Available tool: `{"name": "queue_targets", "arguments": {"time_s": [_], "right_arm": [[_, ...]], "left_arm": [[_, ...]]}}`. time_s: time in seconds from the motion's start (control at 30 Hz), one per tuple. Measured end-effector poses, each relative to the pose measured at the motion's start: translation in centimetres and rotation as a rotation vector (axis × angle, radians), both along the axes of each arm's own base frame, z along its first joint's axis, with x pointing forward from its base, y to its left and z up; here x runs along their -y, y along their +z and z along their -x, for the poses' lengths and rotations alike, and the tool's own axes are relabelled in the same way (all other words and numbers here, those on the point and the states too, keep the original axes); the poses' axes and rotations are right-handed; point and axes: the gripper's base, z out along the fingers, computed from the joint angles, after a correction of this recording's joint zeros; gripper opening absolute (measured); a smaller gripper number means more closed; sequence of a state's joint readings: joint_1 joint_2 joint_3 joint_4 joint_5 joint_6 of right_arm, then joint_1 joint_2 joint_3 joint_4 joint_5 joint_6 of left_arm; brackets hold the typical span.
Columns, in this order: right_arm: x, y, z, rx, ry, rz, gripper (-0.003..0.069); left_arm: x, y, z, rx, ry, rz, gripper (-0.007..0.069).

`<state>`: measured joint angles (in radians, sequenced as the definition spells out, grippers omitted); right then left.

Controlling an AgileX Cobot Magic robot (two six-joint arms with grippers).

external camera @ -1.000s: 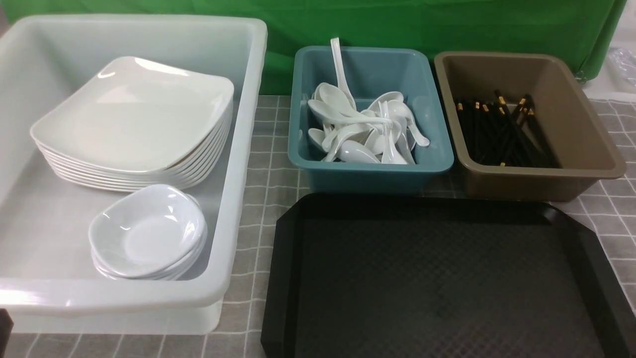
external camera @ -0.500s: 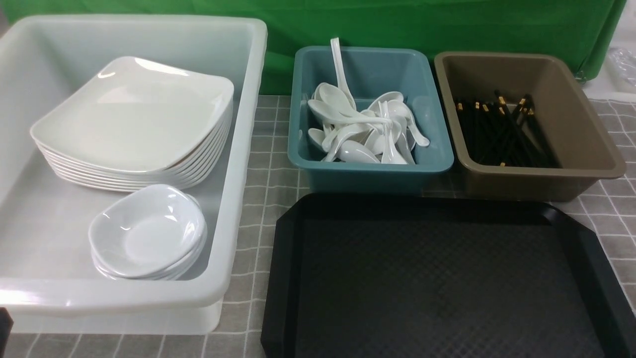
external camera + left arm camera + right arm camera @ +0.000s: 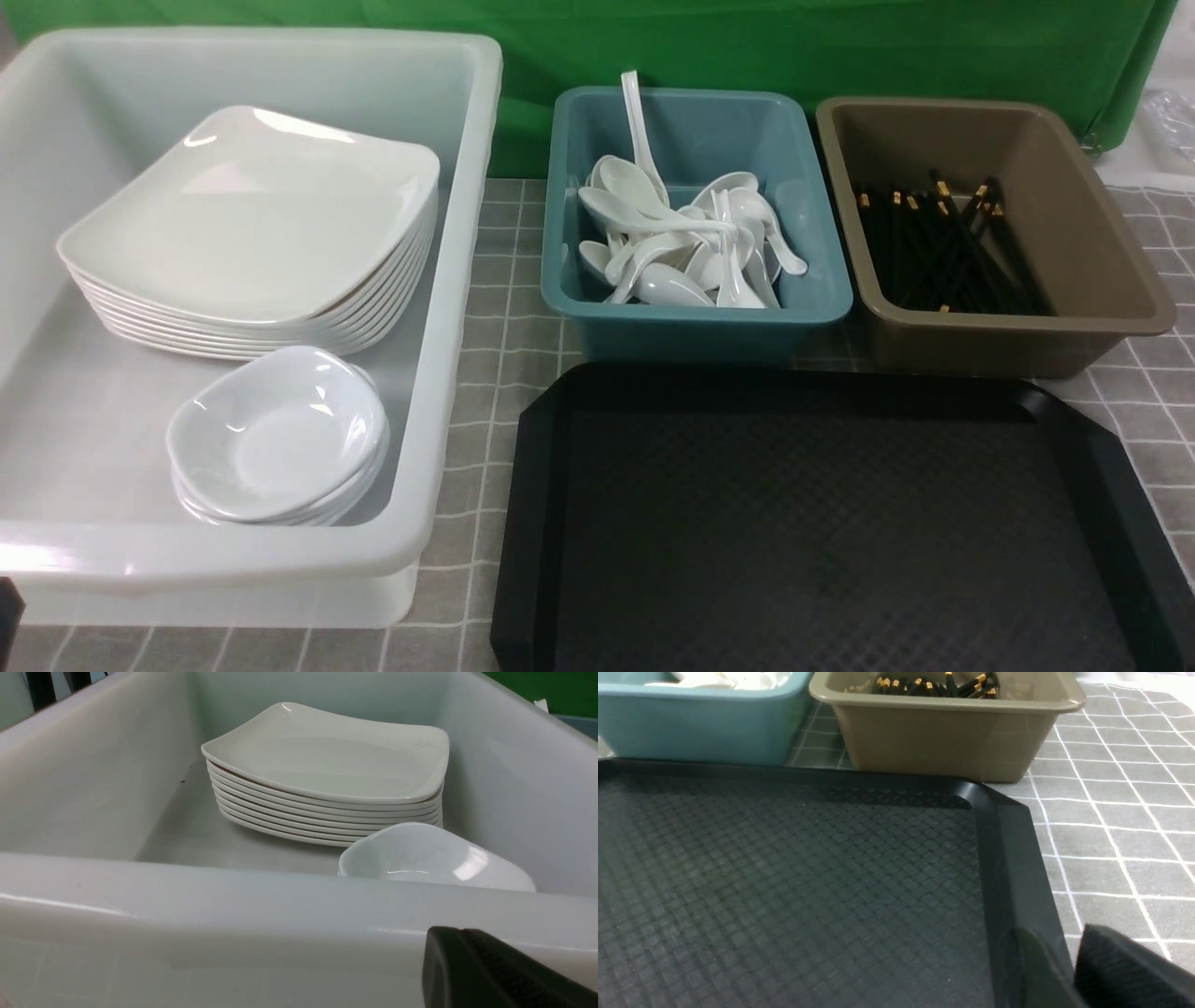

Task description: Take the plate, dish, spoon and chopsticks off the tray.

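Note:
The black tray (image 3: pixel 532 523) lies at the front right with nothing on its patterned floor (image 3: pixel 784 882). The large white plate (image 3: pixel 252 224) tops a stack in the white bin, also seen in the left wrist view (image 3: pixel 327 760). Small dishes (image 3: pixel 275 439) are stacked in front of it (image 3: pixel 430 858). White spoons (image 3: pixel 672 243) fill the teal bin. Black chopsticks (image 3: pixel 943 252) lie in the brown bin (image 3: pixel 934 683). My left gripper (image 3: pixel 455 935) is shut and empty, just outside the white bin's near wall. My right gripper (image 3: pixel 1054 929) is open over the tray's right rim, holding nothing.
The white bin (image 3: pixel 457 280) takes up the left side. The teal bin (image 3: pixel 700 327) and the brown bin (image 3: pixel 1008 345) stand side by side behind the tray. A grey checked cloth (image 3: pixel 1111 812) covers the table, and a green cloth hangs at the back.

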<state>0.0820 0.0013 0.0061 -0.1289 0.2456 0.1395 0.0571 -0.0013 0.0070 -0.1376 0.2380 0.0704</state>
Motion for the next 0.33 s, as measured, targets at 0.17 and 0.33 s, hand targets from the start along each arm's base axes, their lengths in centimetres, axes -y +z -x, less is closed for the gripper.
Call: {"name": "queue_targets", "arguments": {"time_s": [0.17,0.33], "right_arm": [[0.0,0.0,0.0,0.0,0.0,0.0,0.0216],[0.0,0.0,0.0,0.0,0.0,0.0,0.0223]], "left_arm": [[0.0,0.0,0.0,0.0,0.0,0.0,0.0011],[0.0,0.0,0.0,0.0,0.0,0.0,0.0011]]}}
